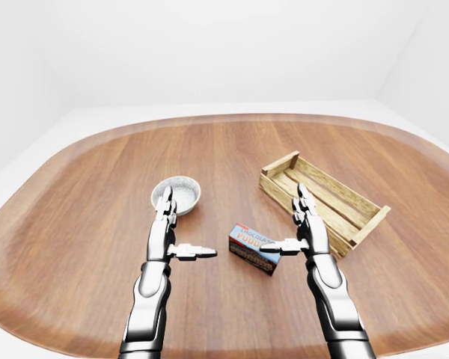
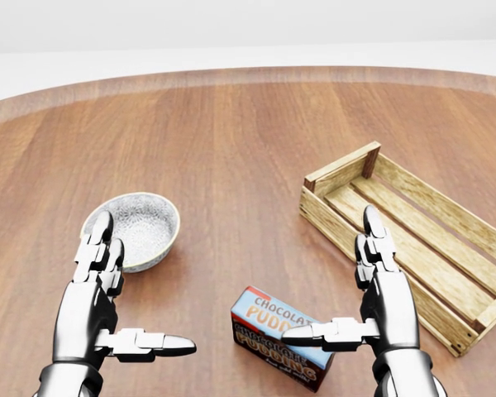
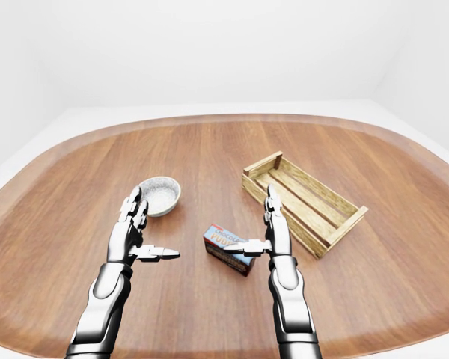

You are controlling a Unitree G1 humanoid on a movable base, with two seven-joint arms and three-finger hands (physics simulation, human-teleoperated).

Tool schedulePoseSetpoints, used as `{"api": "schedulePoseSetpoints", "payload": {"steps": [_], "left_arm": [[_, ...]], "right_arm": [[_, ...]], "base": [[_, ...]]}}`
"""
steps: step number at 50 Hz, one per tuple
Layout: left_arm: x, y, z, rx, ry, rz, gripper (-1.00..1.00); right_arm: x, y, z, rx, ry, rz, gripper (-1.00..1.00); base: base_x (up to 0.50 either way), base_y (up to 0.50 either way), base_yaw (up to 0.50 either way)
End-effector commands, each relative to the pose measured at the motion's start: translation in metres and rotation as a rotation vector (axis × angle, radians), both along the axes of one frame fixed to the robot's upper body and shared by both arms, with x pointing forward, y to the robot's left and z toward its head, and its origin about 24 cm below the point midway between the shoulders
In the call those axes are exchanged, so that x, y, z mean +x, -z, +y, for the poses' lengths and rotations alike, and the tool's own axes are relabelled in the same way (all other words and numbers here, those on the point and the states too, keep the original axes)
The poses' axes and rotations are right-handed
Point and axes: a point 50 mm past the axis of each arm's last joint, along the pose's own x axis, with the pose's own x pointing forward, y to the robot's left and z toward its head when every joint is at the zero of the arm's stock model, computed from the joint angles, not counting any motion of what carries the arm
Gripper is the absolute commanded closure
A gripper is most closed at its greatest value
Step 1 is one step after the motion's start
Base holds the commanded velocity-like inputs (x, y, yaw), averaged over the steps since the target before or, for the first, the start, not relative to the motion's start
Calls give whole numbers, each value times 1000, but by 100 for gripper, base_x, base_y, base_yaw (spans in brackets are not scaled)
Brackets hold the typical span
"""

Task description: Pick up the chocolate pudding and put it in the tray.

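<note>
The chocolate pudding box [image 2: 274, 333], blue and white with a dark side, lies flat on the wooden table [image 2: 231, 141] near the bottom middle of the head view. The wooden slatted tray [image 2: 413, 240] sits to its right, empty. My right hand [image 2: 347, 285] is open above the table just right of the box, thumb stretched over the box's top, fingers pointing up toward the tray's near wall. My left hand [image 2: 132, 289] is open and empty at the left, thumb pointing toward the box with a gap between.
A small grey bowl [image 2: 140, 227] stands on the table just beyond my left hand's fingers [image 2: 99, 244]. The table's rounded edge [image 1: 224, 118] curves across the top of the eye views, with white floor and walls beyond.
</note>
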Motion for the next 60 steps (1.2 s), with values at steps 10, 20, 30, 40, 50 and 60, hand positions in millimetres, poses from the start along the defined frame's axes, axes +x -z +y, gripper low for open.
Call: {"api": "schedulePoseSetpoints", "payload": {"steps": [10, 20, 30, 40, 50, 60], "left_arm": [[-1, -2, -2, -26, -3, 18, -100], [-1, -2, -1, -13, -23, 7, -100], [0, -7, 1, -11, -30, 4, -100], [0, -7, 1, -9, -28, 1, -100], [1, -7, 1, -8, -28, 2, -100], [0, -8, 1, -8, -28, 2, -100]], "right_arm": [[0, -3, 0, 13, -1, -17, -100], [0, -3, 1, 18, -1, -15, -100], [1, 0, 0, 0, 7, -10, -100], [1, 10, -1, -19, 10, 6, -100], [3, 45, -2, -38, 7, 157, -100], [1, 63, -5, -63, 18, 237, -100]], "base": [[1, 0, 0], [0, 0, 0], [0, 0, 0], [0, 0, 0], [0, 0, 0], [0, 0, 0]]}}
